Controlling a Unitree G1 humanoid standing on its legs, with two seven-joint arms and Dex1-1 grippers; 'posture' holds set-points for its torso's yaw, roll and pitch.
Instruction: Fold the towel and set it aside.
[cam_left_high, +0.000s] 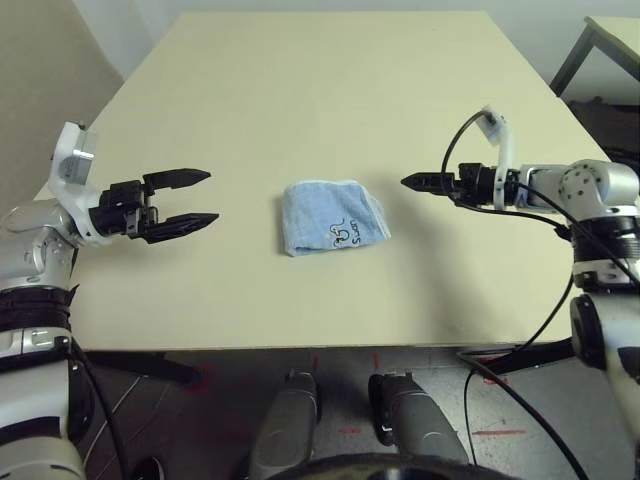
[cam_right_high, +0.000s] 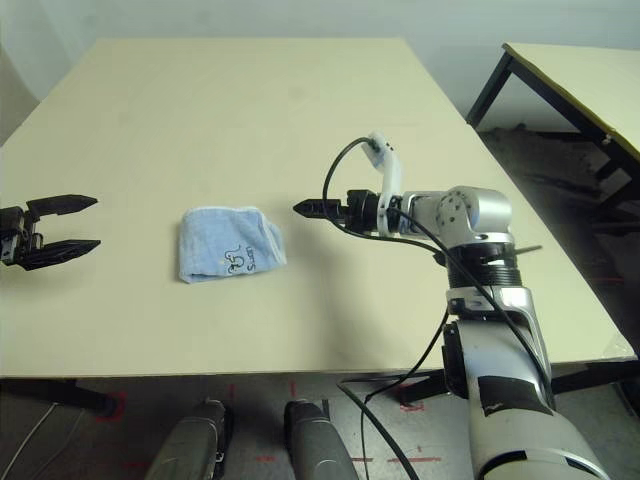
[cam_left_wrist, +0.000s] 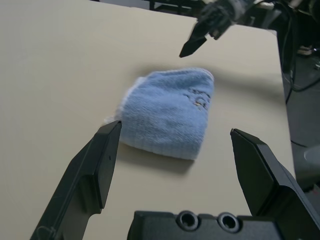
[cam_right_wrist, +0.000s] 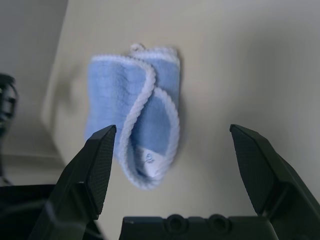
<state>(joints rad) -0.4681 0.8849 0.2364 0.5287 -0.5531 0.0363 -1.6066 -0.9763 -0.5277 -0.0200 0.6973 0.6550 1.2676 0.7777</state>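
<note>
1. Fingers first: the left gripper (cam_left_high: 185, 201) has its 2 black fingers spread wide with nothing between them, hovering over the left side of the table (cam_left_high: 300, 80). The right gripper (cam_left_high: 412, 182) is just as wide in its own wrist view and also empty, pointing in from the right.

2. The towel (cam_left_high: 332, 217) sits mid-table between the 2 grippers, apart from both. It's already a small folded bundle, dark embroidered motif facing up on the near-right part.

3. From the right side you can see the white-edged layers curling open at that end, so my guess is the fold isn't tight. If the right gripper pinches only the top layer, the whole thing could peel open as it lifts.

4. Terry cloth is floppy. Grab it by 1 corner and I'd expect the rest to droop and unfold on the way to wherever "aside" is.

5. Coming in low and near-level like these fingers are, a tip could just shove the bundle across the smooth tabletop instead of getting under it.

6. Both grippers are aimed at the same small target from opposite sides. If they both go in together, the fingertips could knock each other or tug the cloth 2 ways.

7. It's well away from the edges, so sliding off looks unlikely to me.
</note>
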